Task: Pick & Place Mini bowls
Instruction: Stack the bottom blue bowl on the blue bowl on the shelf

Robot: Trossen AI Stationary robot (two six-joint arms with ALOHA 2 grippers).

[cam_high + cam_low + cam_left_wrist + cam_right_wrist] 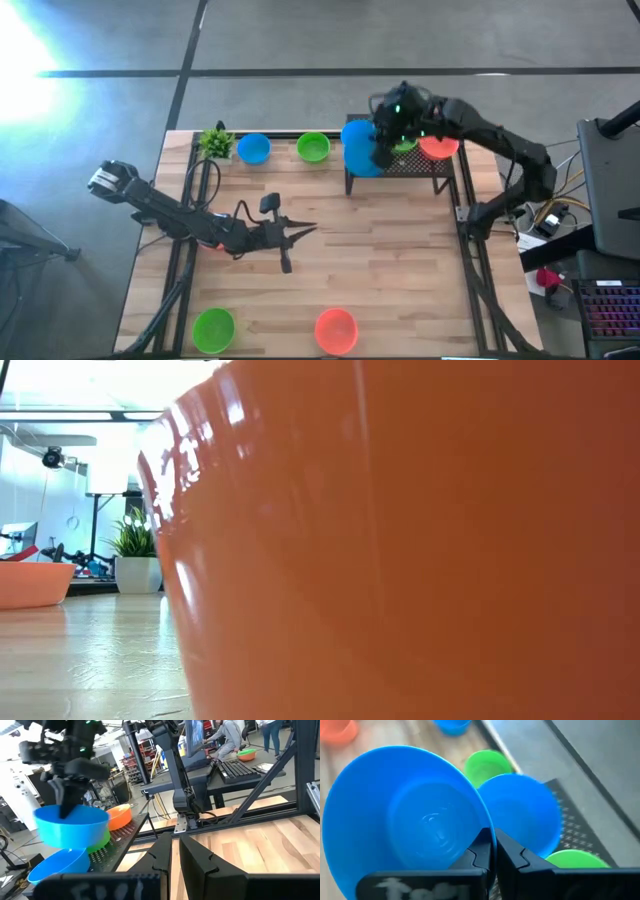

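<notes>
My right gripper (pixel 385 140) is over the left end of the black mesh rack (pixel 425 166) at the table's far right, shut on a blue mini bowl (pixel 72 826). Just below that bowl a second blue bowl (pixel 59 866) sits on the rack, with a green bowl (pixel 575 859) and an orange-red bowl (pixel 438 147) beside it. On the table, a blue bowl (pixel 254 149) and a green bowl (pixel 313 148) stand at the far edge. Another green bowl (pixel 213 328) and an orange-red bowl (pixel 336 328) stand at the near edge. My left gripper (pixel 300 231) hovers part open over mid-table, holding nothing. My right gripper pinches the blue bowl's rim (pixel 489 836) with one finger inside the bowl and one outside. The fingers (pixel 64 800) come down on it from above, slanting. The bowl hangs roughly upright, mouth up, over the second blue bowl; whether the two touch I cannot tell.
A small leafy plant (pixel 216 141) stands at the far left of the table. The orange-red bowl (pixel 400 560) at the near edge fills most of the low view. Bare wood (pixel 380 260) lies between the rack and the near bowls. Desks and people show beyond the table.
</notes>
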